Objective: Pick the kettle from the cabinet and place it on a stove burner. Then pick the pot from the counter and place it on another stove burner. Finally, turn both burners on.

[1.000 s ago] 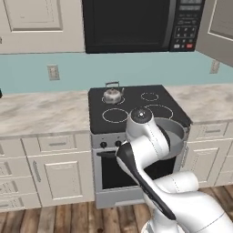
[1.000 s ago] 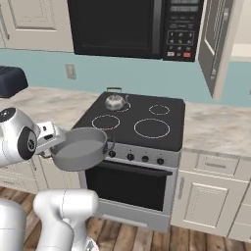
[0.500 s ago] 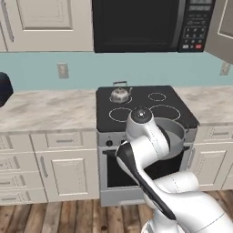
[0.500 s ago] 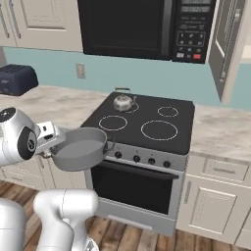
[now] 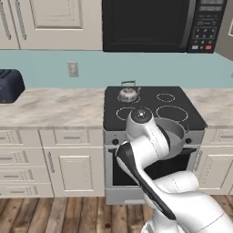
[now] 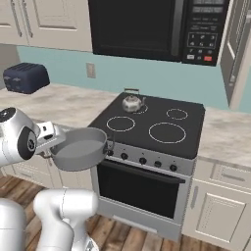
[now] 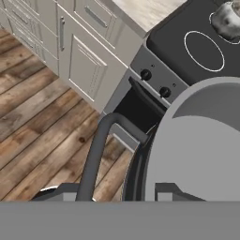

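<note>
From the left base view, the kettle [image 5: 128, 94] sat on the back-left burner, at ten o'clock on the cooktop [image 5: 191, 119], while the pot [image 5: 176, 134] hung off its front edge behind the arm. From the right base view, the gripper [image 6: 53, 141] clamped the pot's near rim; it should lift clear of the knobs toward the large burner [image 6: 167, 132]. In the hand view, the pot's loop handle [image 7: 103, 140] showed at nine o'clock, so level carrying seemed wise.

The black cooktop [image 5: 152, 107] is seen from behind the arm on its left, looking forward and down. The same cooktop [image 6: 152, 125], with the kettle [image 6: 132, 102] at its back, is viewed from the right. The pot [image 7: 197, 150] is seen very close from the hand, above the wooden floor [image 7: 42, 140].
</note>
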